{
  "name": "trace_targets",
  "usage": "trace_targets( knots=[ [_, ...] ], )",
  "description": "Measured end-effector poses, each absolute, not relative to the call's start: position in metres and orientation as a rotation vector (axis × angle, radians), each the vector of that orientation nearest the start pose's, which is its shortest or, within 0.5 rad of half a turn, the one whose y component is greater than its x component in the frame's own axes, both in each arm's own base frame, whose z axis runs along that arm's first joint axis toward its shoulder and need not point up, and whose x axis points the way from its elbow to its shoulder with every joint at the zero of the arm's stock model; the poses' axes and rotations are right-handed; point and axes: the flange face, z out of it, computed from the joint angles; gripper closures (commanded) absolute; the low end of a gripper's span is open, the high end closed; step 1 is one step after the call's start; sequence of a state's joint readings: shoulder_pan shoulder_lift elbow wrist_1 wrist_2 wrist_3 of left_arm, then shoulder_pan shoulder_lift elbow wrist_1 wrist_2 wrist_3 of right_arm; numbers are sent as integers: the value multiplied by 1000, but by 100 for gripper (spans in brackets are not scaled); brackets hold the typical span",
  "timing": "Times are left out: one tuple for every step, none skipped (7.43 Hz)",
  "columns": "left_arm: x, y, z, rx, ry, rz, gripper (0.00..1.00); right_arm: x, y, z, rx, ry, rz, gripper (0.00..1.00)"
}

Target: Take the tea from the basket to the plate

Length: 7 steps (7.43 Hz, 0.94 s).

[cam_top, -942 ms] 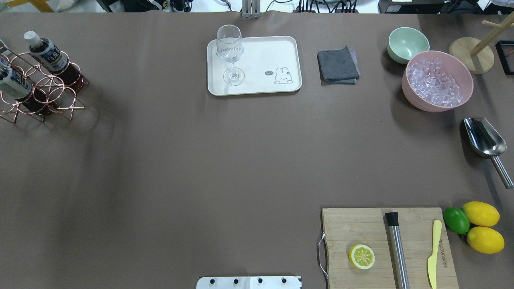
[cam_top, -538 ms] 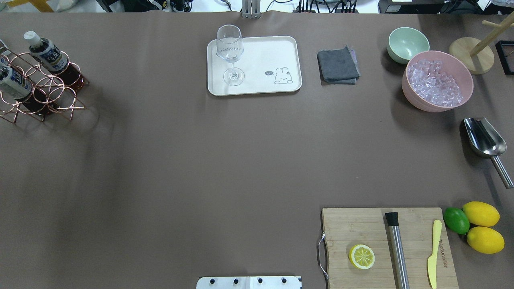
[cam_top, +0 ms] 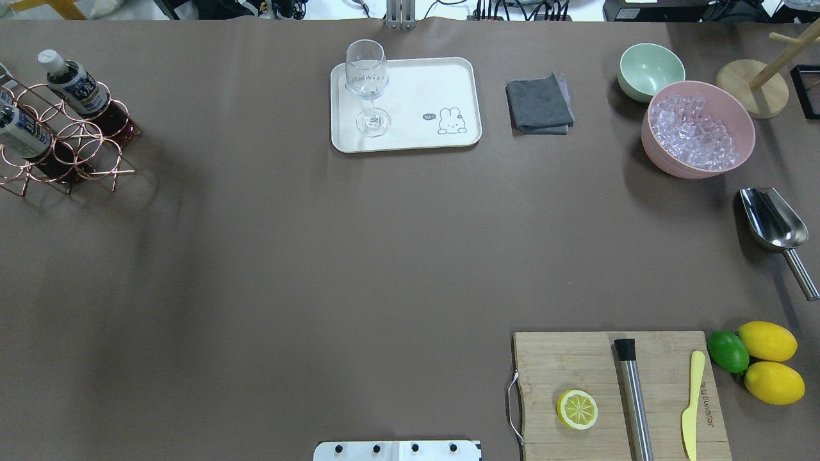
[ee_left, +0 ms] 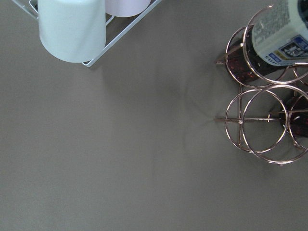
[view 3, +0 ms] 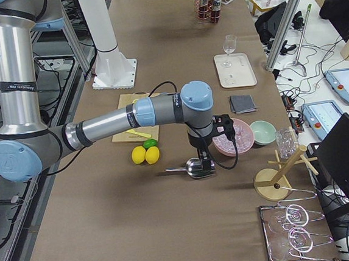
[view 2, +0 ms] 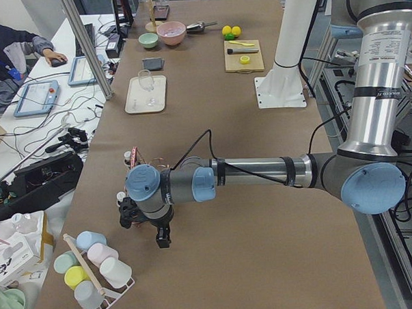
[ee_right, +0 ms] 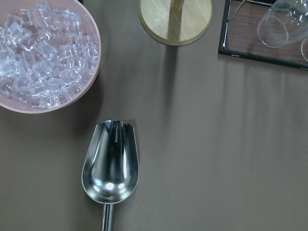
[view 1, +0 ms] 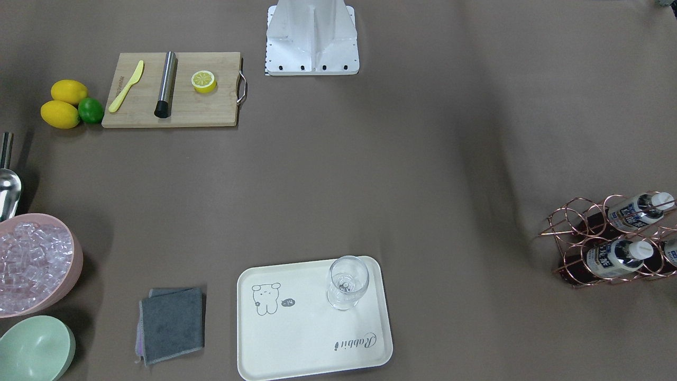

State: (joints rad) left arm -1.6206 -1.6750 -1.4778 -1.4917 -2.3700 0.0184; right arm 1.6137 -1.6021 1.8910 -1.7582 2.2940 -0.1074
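The tea (cam_top: pixel 73 83) stands in the basket (cam_top: pixel 86 142) at the far left edge of the surface (cam_top: pixel 320 256) in the overhead view, its white cap leaning away from the rings. A second bottle (cam_top: pixel 22 131) sits in a nearer ring of the same basket, and the front-facing view shows part of a 3rd bottle (view 1: pixel 671 252) at the frame edge. The plate (cam_top: pixel 423 83) lies well apart from the basket, at the far middle of the surface, and carries 1 upright wine glass (cam_top: pixel 367 86) near its left end.

The left claw (view 2: pixel 160 237) hangs above the surface just beside the basket, on the side away from the plate, pointing down. It shows only in the left side view, so I cannot tell how its fingers stand. The left wrist view looks down on the basket's rings at its right edge, with bare surface beneath.

The right claw (view 3: pixel 208 164) hangs over the metal scoop (cam_top: pixel 772 221), near the pink tub of ice (cam_top: pixel 698 128). It shows only in the right side view, so I cannot tell its state either.

A folded grey cloth (cam_top: pixel 539 104) lies right of the plate. On the near right, a cutting board (cam_top: pixel 564 358) holds a lemon half (cam_top: pixel 577 410).
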Motion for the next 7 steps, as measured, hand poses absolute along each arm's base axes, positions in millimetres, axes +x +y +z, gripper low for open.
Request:
trace_targets(
  knots=[
    [-89,-529,653,-19,801,-31,2,88,-466,541,150,-713,-98,0],
    [-90,-530,648,3,802,-2,2,88,-466,541,149,-713,-97,0],
    [-91,-531,638,29,801,22,2,87,-467,542,147,-712,-97,0],
    [-91,-533,621,51,789,60,2,87,-467,542,147,-712,-98,0],
    [-92,-532,598,77,779,121,2,87,-467,542,146,-713,-98,0],
    [-91,-533,573,94,771,162,2,87,-467,543,146,-713,-97,0],
    [-89,-533,539,113,763,192,2,87,-467,543,146,-713,-97,0]
  ],
)
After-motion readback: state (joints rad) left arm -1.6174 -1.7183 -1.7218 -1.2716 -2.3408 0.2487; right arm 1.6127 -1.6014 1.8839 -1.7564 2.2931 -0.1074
